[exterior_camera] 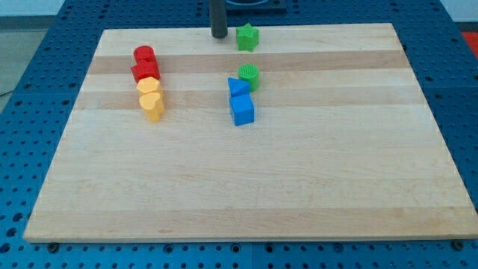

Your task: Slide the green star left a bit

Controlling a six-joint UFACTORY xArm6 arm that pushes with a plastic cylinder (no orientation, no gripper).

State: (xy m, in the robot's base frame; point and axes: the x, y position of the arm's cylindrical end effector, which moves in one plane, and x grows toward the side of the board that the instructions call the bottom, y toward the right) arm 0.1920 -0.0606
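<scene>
**A:** Start near you: what do you see?

**B:** Bare board (246, 194) at the view's bottom. Then the blue blocks (240, 103) under the green cylinder (249, 74), with the yellow (151, 97) and red blocks (145, 63) stacked in a line at the view's left.

**A:** And your star?

**B:** The green star (247, 36) sits near the top edge. My tip (218, 35), a bare rod holding nothing, stands just left of it, apart.

**A:** So the push?

**B:** Not begun, I'd say. You're on the wrong side; get round to its right first.

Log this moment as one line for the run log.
my tip: view's left of green star, small gap | star: near board's top edge | needed: contact from star's right side | push left: not begun
</scene>
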